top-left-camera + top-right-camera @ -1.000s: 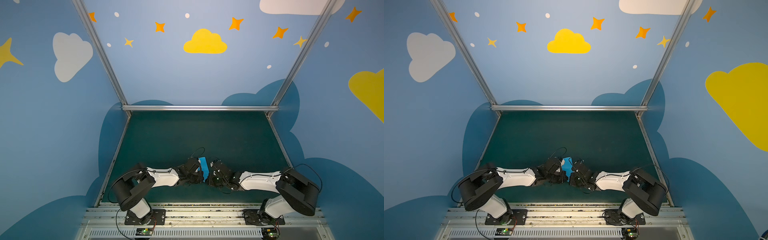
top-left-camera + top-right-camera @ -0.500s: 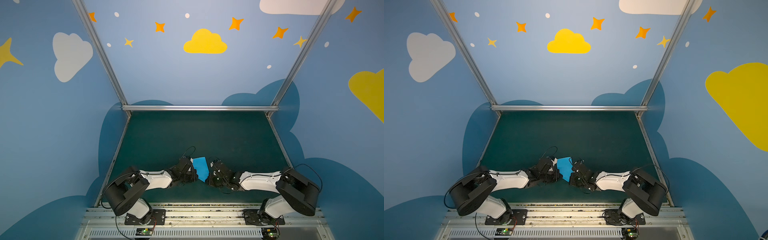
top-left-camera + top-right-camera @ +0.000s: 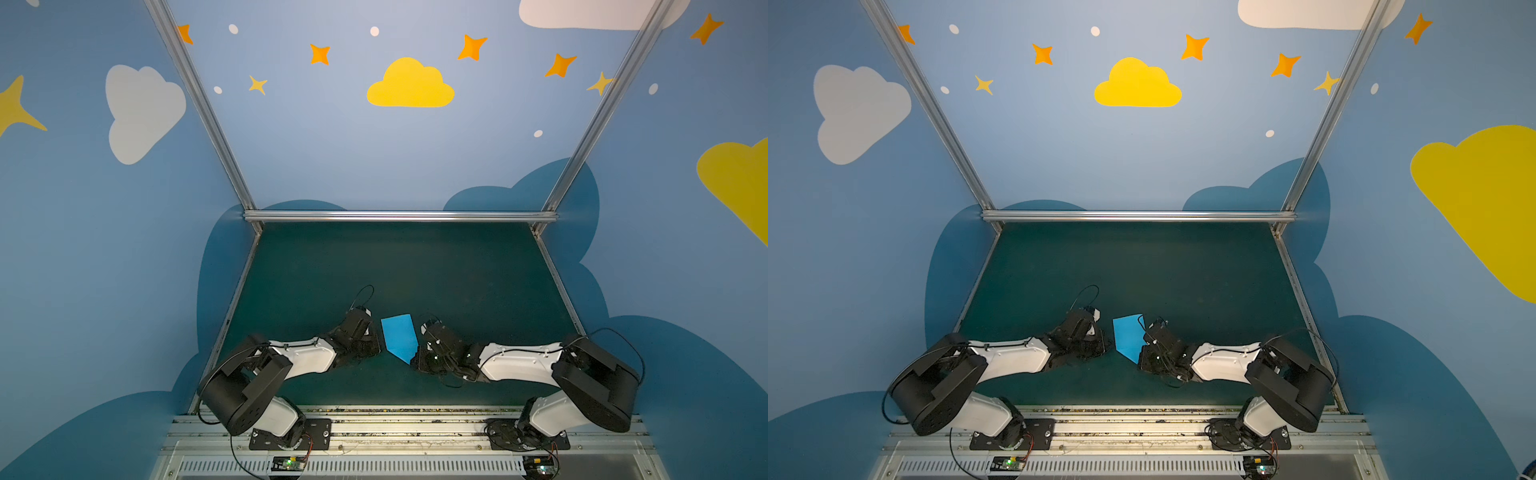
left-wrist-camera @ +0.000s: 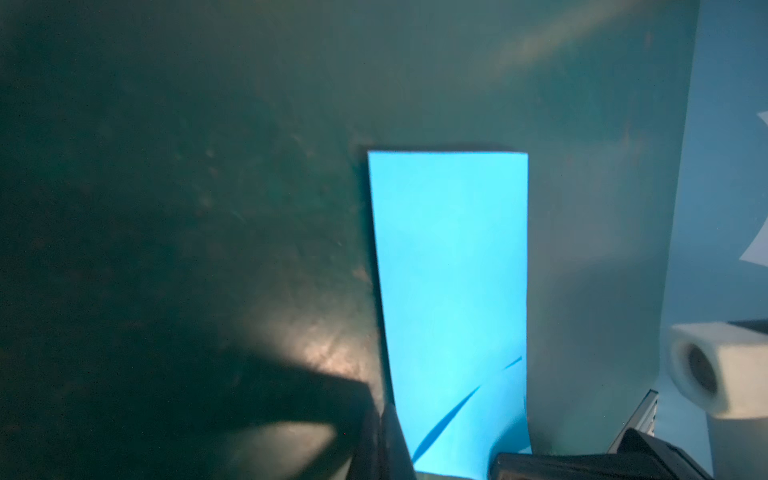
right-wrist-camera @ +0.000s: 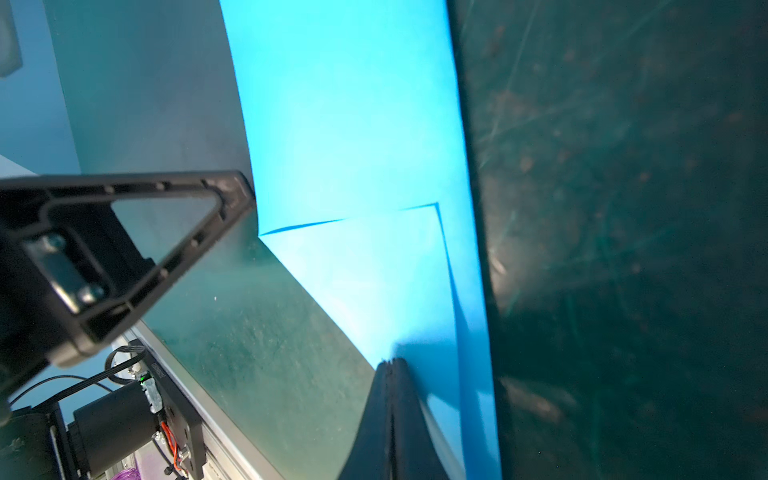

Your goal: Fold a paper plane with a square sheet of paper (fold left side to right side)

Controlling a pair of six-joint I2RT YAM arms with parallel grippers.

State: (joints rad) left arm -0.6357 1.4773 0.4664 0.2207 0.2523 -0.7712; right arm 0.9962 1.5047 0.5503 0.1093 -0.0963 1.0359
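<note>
One folded paper (image 3: 399, 337), left tool (image 4: 381, 419), right tool (image 5: 391, 370)

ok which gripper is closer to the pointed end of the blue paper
Right. The right gripper, shut, is over the blue paper right by that point; the left gripper, also shut, sits beside the opposite edge.

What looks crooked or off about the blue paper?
On the blue paper, seen from the right wrist, the folded corner flap stops short of the long edge, leaving a strip; one edge lifts slightly. No tears show.
</note>
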